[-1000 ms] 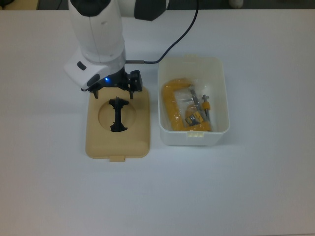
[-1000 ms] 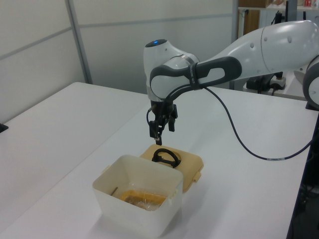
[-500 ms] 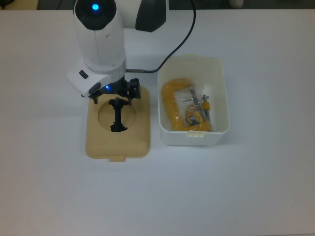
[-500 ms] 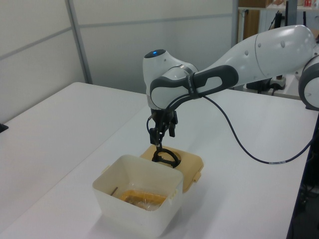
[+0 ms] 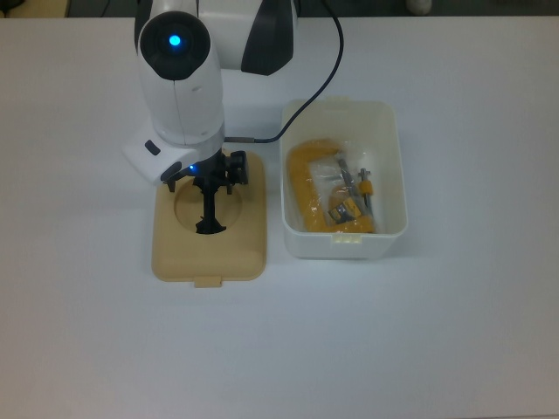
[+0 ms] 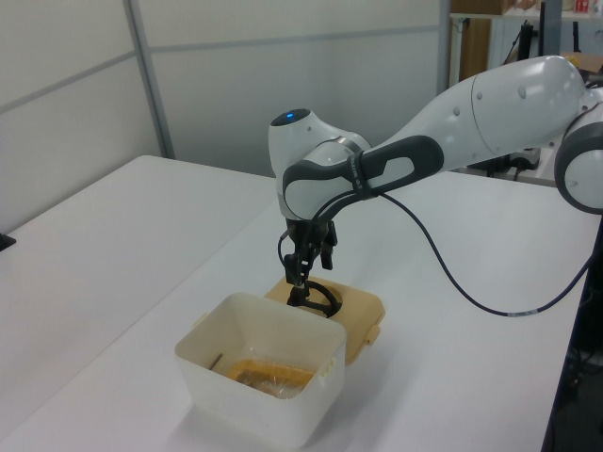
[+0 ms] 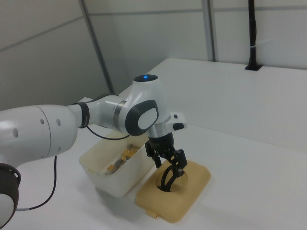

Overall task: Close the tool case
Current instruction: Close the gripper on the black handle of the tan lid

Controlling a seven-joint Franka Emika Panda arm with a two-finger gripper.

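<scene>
I have the hand low over the tan lid, right at the far end of the black handle that arches across the lid's round recess. In the right view the hand sits at the top of the handle's arch, with a finger on the side facing the right view's right, but I cannot tell from any view whether the fingers are pressing on the handle or merely flanking it.

The tool case is in two parts. The lid lies flat on the white worktop, its top face up and its small front tab pointing toward the top view's lower edge. The white tub stands just beside it, on the top view's right, apart from it by a narrow strip of worktop, and it is uncovered. Inside I see a yellow clamp along with a clear plastic bag holding small metal parts.

In the left view the tub is nearest the camera and hides the front part of the lid; the handle rises just behind the tub's rear rim, with the hand directly above it. The arm reaches in from the left view's right, and a black cable loops from it down over the worktop. A blue light glows on the arm's wrist.
</scene>
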